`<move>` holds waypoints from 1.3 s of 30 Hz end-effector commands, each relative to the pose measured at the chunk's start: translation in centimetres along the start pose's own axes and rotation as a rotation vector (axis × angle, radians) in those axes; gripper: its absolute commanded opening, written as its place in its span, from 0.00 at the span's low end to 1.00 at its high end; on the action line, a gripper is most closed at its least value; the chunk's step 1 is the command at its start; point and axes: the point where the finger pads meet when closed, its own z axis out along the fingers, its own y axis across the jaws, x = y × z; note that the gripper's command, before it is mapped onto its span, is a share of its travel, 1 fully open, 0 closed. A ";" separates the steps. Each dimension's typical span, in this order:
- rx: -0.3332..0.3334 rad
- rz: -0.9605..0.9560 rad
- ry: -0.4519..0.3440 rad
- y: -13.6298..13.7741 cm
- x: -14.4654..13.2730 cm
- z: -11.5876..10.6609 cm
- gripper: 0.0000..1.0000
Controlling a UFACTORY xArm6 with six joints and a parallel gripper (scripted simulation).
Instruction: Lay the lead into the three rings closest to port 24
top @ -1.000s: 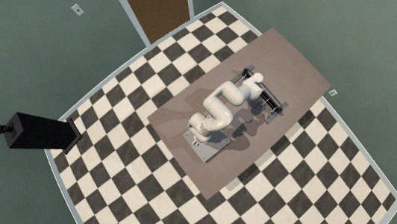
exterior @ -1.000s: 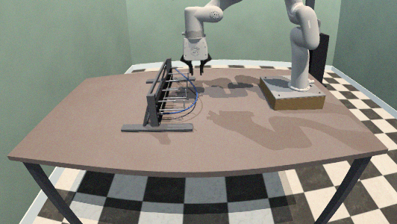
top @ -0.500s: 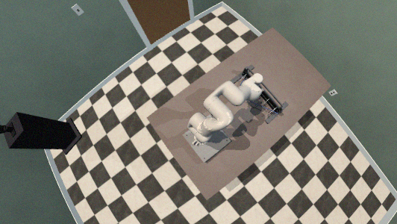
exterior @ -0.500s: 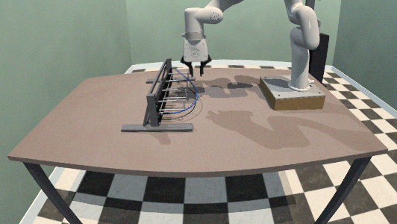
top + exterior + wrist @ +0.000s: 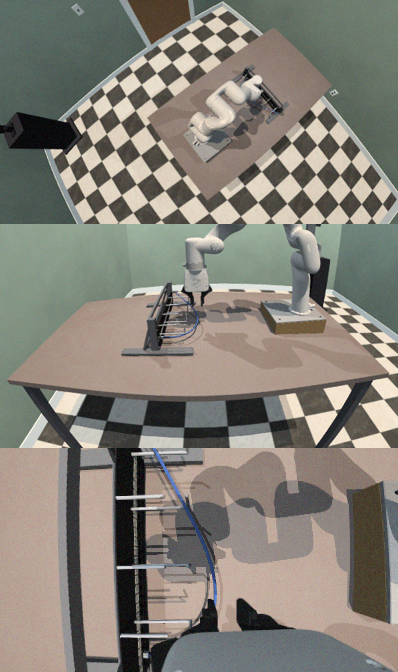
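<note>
The black rack [image 5: 158, 319] stands upright on the table, with thin steel rods and rings sticking out toward the arm. The blue lead [image 5: 191, 317] leaves the near, low end of the rack, bows out over the table and rises to the far end. In the wrist view the lead [image 5: 200, 538] curves past the rod tips of the rack [image 5: 127, 558] and ends beside my left finger. My gripper [image 5: 224, 609] [image 5: 197, 299] is open, its fingers apart, with the lead at the left finger's side and not pinched. It hangs just above the table by the rack's far end.
The arm's base block [image 5: 292, 317] sits on the table to the right of the rack and shows at the wrist view's right edge [image 5: 372, 548]. The rack's flat feet [image 5: 157, 352] stick out along the table. A black cabinet [image 5: 37, 131] stands on the floor.
</note>
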 end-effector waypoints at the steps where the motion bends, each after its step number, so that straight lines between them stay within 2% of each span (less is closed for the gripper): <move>1: 0.005 0.000 0.000 -0.2 0.0 0.9 0.33; 19: 0.005 0.000 0.000 -0.2 0.0 5.1 0.33; 39: 0.005 0.000 0.000 -0.2 -0.1 6.2 0.33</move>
